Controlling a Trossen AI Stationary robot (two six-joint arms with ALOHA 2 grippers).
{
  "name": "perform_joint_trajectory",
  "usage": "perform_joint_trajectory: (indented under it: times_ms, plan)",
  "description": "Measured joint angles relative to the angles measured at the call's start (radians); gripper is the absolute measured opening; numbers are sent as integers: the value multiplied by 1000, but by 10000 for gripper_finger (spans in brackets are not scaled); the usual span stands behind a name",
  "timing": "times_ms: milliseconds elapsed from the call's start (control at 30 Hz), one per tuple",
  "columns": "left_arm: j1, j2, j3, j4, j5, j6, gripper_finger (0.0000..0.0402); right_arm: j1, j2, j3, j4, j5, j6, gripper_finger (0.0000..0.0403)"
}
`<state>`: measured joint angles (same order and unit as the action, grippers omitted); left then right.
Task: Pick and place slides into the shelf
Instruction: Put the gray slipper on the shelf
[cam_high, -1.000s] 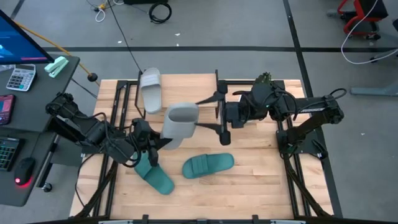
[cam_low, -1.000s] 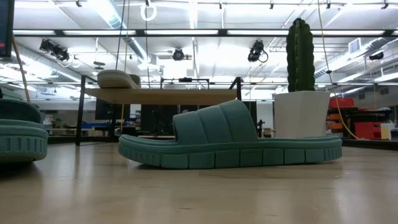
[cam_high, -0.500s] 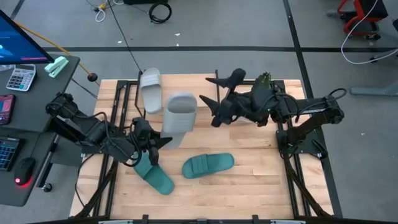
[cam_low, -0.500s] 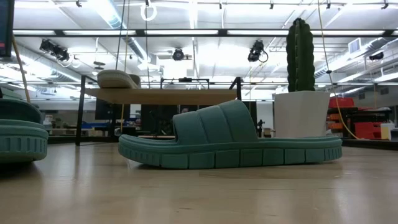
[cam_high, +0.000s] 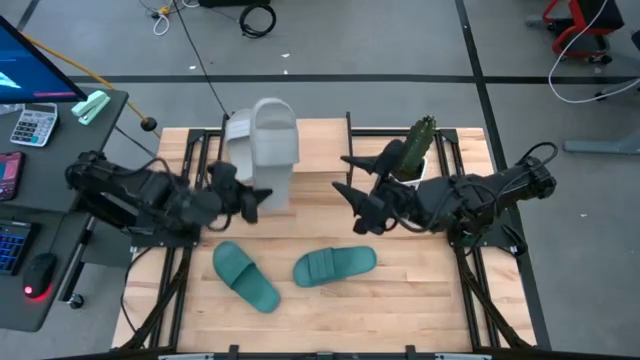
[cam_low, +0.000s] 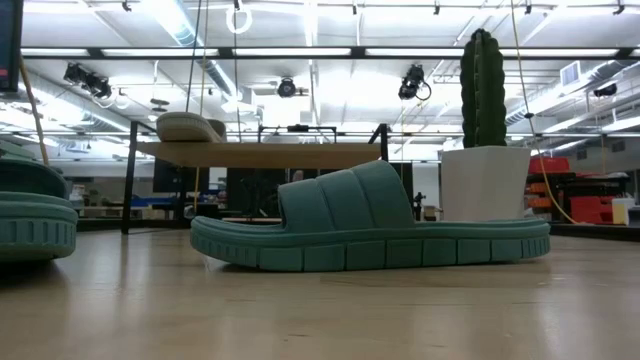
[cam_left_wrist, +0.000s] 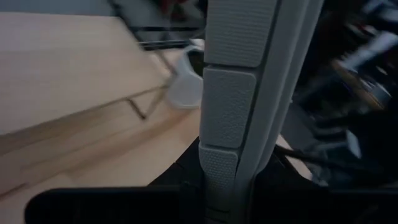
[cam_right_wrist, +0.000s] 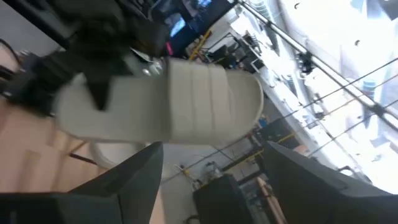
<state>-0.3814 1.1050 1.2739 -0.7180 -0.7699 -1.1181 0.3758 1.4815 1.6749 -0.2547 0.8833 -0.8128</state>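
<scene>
a pale grey slide (cam_high: 272, 152) is gripped at its lower end by the left gripper (cam_high: 243, 196), upper centre-left of the high view, over the shelf (cam_high: 300, 190). the right gripper (cam_high: 357, 188) is spread open, right of it, apart.

Bright overhead strip lighting; both wrist views motion-blurred.

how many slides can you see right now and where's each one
4. Two teal slides lie on the table near its front. One grey slide rests on the shelf, partly hidden by the other grey slide, held by the left gripper.
</scene>
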Motion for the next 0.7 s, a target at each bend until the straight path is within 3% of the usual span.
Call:
perform_joint_trajectory:
  times_ms: [167,700]
  plan:
    - [149,-21,0,-78,126,-14,64,21,0,0,-39,0,104,275]
    - [509,29,-3,65,425,156,63,34,0,0,-75,-54,288,254]
